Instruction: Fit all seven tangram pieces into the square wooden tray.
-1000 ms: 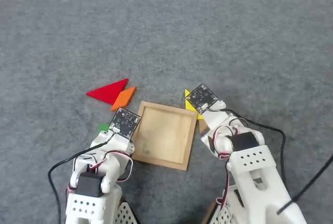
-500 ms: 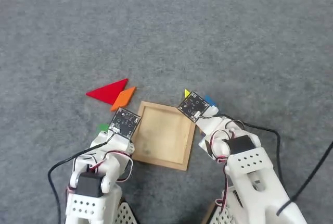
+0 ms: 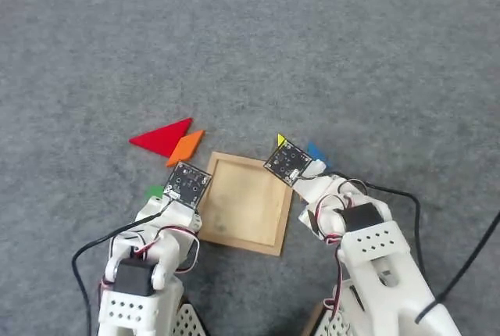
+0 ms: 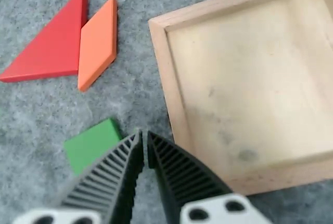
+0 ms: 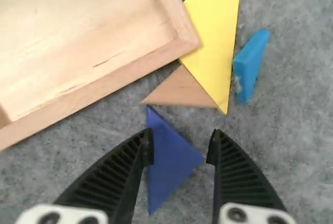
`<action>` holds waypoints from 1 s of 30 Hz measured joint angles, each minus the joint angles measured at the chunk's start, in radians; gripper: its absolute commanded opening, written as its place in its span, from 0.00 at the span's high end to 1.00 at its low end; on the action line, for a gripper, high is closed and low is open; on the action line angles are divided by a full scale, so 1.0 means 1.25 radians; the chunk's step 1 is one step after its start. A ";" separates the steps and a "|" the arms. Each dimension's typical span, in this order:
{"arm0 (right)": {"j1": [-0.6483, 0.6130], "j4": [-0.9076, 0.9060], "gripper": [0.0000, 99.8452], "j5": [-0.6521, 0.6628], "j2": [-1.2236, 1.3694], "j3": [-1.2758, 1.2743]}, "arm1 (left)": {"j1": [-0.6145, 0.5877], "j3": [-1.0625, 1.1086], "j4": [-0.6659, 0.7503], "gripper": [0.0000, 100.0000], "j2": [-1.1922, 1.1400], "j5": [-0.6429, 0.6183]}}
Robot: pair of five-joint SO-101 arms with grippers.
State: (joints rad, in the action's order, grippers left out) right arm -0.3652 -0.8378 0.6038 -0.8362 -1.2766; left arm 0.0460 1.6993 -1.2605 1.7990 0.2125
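On the grey carpet (image 3: pixel 351 55) in the high view, the square wooden tray (image 3: pixel 205 225) lies at centre. The red triangle (image 3: pixel 162 137) and orange parallelogram (image 3: pixel 186 148) touch each other at its 11 o'clock. A green square (image 3: pixel 155 192) peeks out at 9 o'clock beside the left arm (image 3: pixel 168 226). The right arm (image 3: pixel 344 219) has swung its wrist from 1 o'clock toward the tray's corner over the last second. That uncovers a light-blue piece (image 3: pixel 316 151) beside the yellow triangle (image 3: pixel 281 141). The left arm has not shifted.

In the left wrist view, the left gripper (image 4: pixel 144 139) is pinched together on nothing. It sits between the green square and the tray's rim.

In the right wrist view, the right gripper (image 5: pixel 180 148) stands part-open astride a dark-blue triangle (image 5: pixel 169 169). One finger (image 5: pixel 147 148) touches the triangle's edge. A tan triangle (image 5: pixel 179 91) lies between this triangle and the tray corner, and the yellow triangle and the light-blue piece lie just beyond it.
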 measured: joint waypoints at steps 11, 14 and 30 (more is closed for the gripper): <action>0.000 0.000 0.81 0.028 0.000 0.000 | 0.000 0.000 0.000 0.99 0.000 0.000; -0.001 0.000 0.75 0.034 0.000 0.000 | 0.000 0.000 0.000 0.99 0.000 0.000; -0.022 -0.034 0.72 0.068 0.025 0.000 | 0.000 0.000 0.000 0.99 0.000 0.000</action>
State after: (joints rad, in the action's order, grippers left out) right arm -0.3928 -0.8807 0.6882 -0.8055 -1.2766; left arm 0.0460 1.6993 -1.2605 1.7990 0.2125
